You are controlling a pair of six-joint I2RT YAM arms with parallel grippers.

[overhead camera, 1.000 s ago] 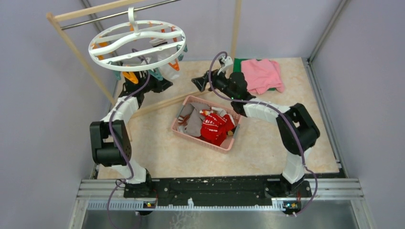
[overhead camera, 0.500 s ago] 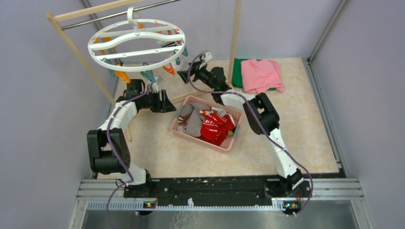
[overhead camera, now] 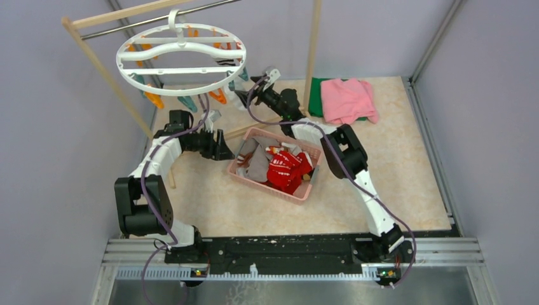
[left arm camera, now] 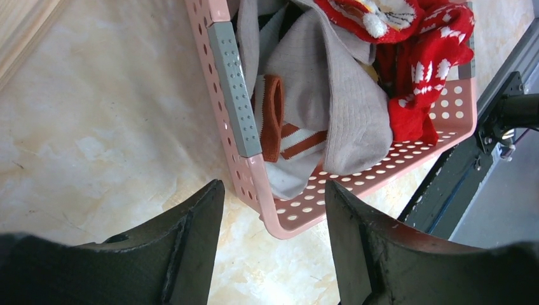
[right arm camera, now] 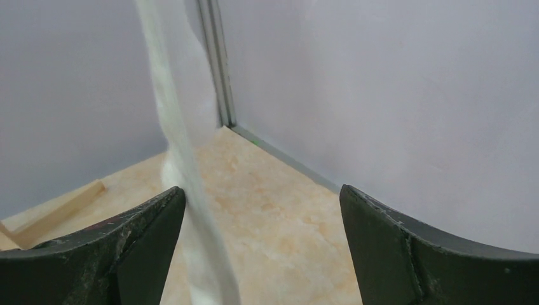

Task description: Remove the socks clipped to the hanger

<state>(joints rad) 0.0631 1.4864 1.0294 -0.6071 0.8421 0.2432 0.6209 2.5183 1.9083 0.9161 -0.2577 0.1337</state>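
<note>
On my feed, a pink perforated plastic basket (overhead camera: 267,185) sits near the middle of the marble-patterned tabletop (overhead camera: 394,178), turned at an angle to the table's edges. The left wrist camera shows a grey studded strip (left arm camera: 235,82) set along one of its rims. At the far right I see a crumpled pink cloth (overhead camera: 346,98) lying on a green cloth (overhead camera: 316,89) that shows only at the edge. A wooden-framed rack stands across the back, with one slanted post (overhead camera: 102,67), one upright post (overhead camera: 313,44) and a metal bar (overhead camera: 127,25) under its top rail. A loose wooden strip (overhead camera: 236,134) lies flat just behind the basket. Pale lilac walls (overhead camera: 381,32) close in the back and sides.
</note>
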